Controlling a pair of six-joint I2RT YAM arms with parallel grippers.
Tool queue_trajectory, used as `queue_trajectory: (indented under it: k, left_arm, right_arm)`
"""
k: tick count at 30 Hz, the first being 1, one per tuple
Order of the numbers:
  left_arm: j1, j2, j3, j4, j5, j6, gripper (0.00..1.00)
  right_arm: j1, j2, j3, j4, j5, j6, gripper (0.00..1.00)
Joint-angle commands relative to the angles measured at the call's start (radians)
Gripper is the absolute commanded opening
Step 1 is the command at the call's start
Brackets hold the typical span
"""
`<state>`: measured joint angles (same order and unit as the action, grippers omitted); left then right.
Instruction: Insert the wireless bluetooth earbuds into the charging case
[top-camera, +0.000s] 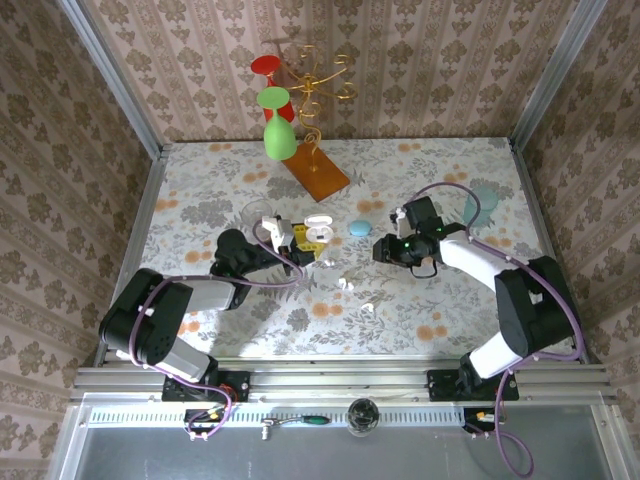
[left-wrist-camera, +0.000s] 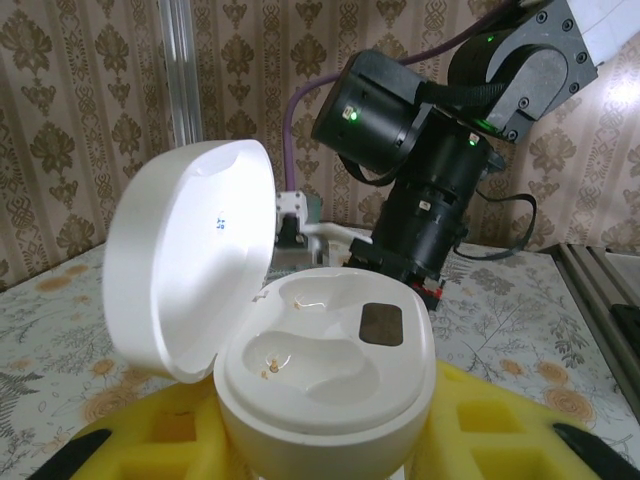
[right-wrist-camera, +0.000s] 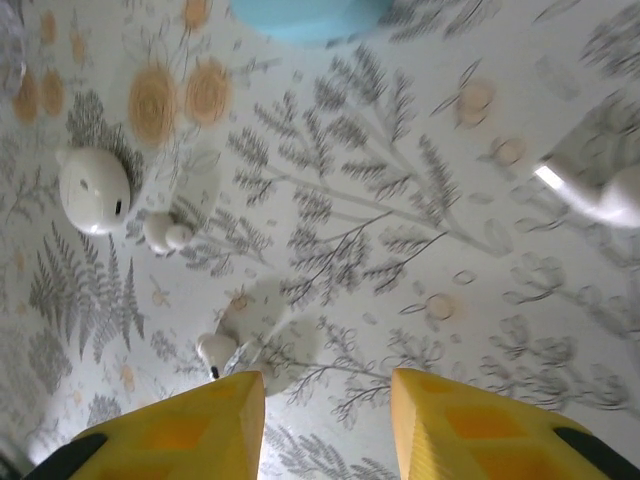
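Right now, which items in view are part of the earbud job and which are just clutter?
Job: open white charging case in left gripper; loose white earbuds.
Clutter: blue case, untouched; wine glasses; gold rack; teal cup.

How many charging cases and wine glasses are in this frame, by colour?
white charging case, lid open: 1
pale blue charging case, closed: 1
red wine glass: 1
green wine glass: 1
Total: 4
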<state>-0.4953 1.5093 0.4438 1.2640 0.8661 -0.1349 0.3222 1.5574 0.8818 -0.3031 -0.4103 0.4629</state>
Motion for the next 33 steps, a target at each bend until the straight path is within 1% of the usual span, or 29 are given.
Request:
queue_trajectory:
  k: [1,4,16,20,23,28,31,33]
  left_arm:
    - [0.010,-0.021,-0.008,0.019,0.001,0.006,0.32]
    - [0.012,-0.020,-0.005,0.019,0.005,0.005,0.32]
    - [0.027,-0.040,-0.020,0.019,0.002,0.001,0.32]
    - [0.032,-0.051,-0.027,0.020,0.003,0.000,0.32]
    - [0.084,-0.082,-0.042,0.018,-0.002,-0.024,0.32]
    - [0.183,-0.132,-0.060,0.010,-0.013,-0.061,0.31]
    - [0.225,-0.172,-0.040,-0.056,-0.014,-0.060,0.31]
    - [0.247,-0.208,-0.023,-0.123,-0.023,-0.031,0.32]
  right_arm:
    - [0.047,0.042,0.032,-0.014,-0.080,0.018,0.39]
    - [0.081,0.077,0.055,-0.018,-0.079,-0.004,0.39]
    - [0.126,0.215,0.158,-0.031,-0.094,-0.030,0.35]
    - [0.141,0.256,0.222,-0.057,-0.085,-0.052,0.35]
    - [0.171,0.275,0.265,-0.073,-0.026,-0.078,0.35]
    - [0.234,0.267,0.300,-0.074,0.143,-0.130,0.37]
    - [0.275,0.255,0.307,-0.066,0.230,-0.157,0.37]
    - [0.307,0.253,0.316,-0.070,0.304,-0.178,0.37]
